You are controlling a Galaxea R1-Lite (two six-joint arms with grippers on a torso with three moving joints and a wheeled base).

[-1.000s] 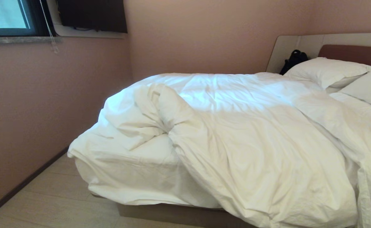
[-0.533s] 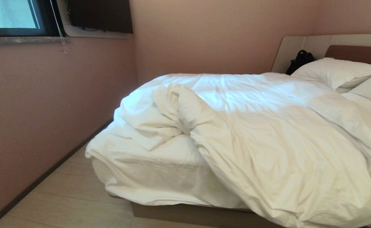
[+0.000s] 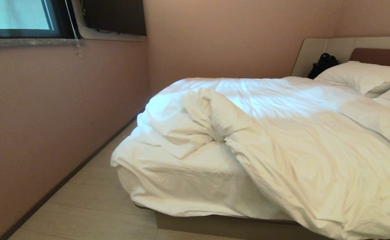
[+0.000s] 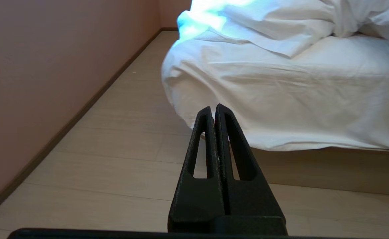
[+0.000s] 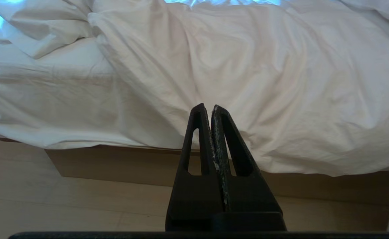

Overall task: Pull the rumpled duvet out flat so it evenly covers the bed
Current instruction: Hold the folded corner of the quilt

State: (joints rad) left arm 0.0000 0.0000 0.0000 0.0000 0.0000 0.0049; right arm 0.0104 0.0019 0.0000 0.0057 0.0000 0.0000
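The duvet [image 3: 308,146] lies rumpled on the bed [image 3: 228,225], heaped over its right-hand and far parts and hanging over the near edge. At the near left corner it is folded back in a thick twisted bunch, leaving the sheet [image 3: 195,176] bare there, creased and draping down over the tan base.

Two pillows [image 3: 364,76] sit at the head of the bed against the brown headboard [image 3: 378,55], and a black bag [image 3: 324,63] stands just beside them by the beige surround. A pink wall [image 3: 48,116] runs close along the bed's left side, leaving a narrow strip of pale floor [image 3: 91,206] between. A window [image 3: 21,16] with a hanging cord is up in that wall.

Neither arm shows in the head view. The left gripper [image 4: 213,108] hangs low over the floor, facing the bare corner, its fingers pressed together and holding nothing. The right gripper [image 5: 207,107] points at the duvet's hanging edge, apart from it, fingers likewise together and empty.
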